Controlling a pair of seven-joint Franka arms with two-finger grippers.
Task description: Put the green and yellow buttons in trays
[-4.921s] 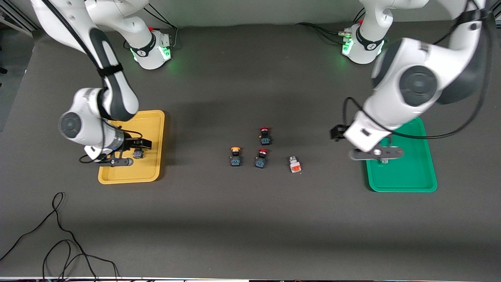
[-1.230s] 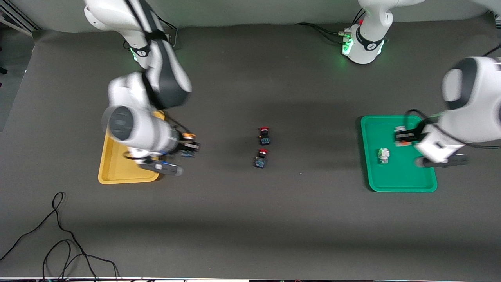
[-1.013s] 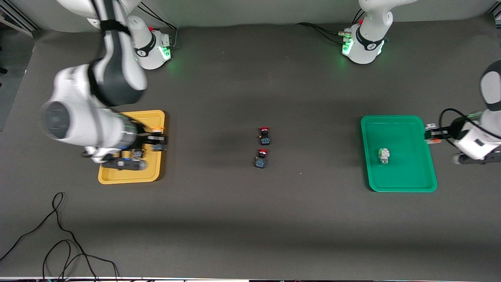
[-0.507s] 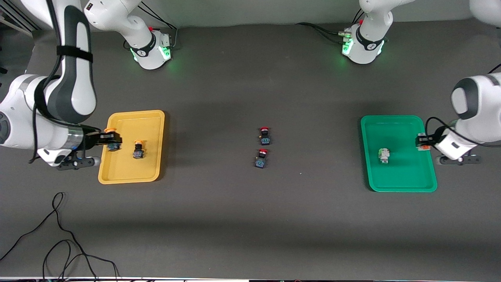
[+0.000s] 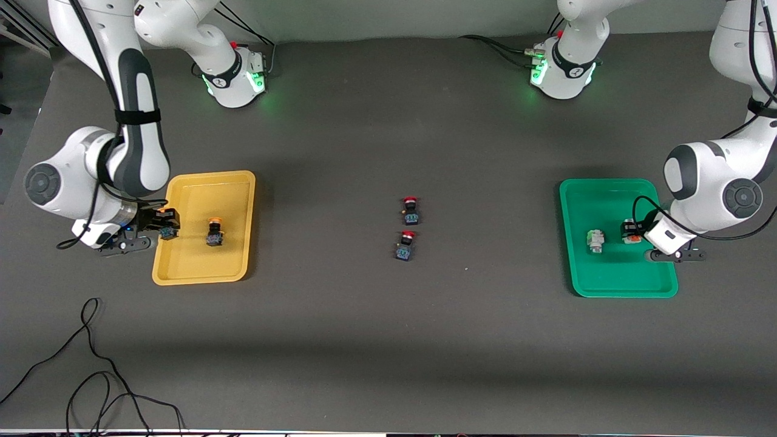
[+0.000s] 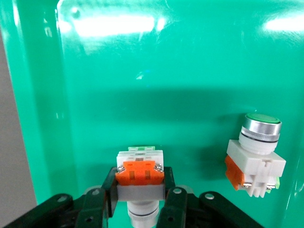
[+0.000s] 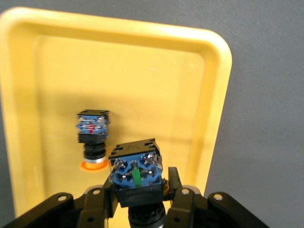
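My right gripper (image 5: 159,231) is over the edge of the yellow tray (image 5: 234,182) at the right arm's end of the table, and its fingers (image 7: 178,202) are pinching a yellow-capped button (image 7: 137,175). In the right wrist view I see the underside of this button: a blue base with silver screws and a small green mark in the middle, on a black body; its orange cap shows only in the front view. A second yellow-capped button (image 5: 213,232) lies in the yellow tray, on its side, with a black body, a blue base with a red mark, and the orange cap at one end. My left gripper (image 5: 632,233) is over the green tray (image 5: 607,285) at the left arm's end of the table, and it is pinching a white button (image 6: 140,172) by its grey middle part; this one has a white body with an orange block and two small screws. Another white button (image 5: 595,241) lies just beside it in the green tray, apart from it and tilted, with a green cap in a silver ring, a white body and an orange block on its side. Two red-capped switches (image 5: 410,210) stand in the middle of the table, well apart from both trays, one nearer to the front camera than the other.
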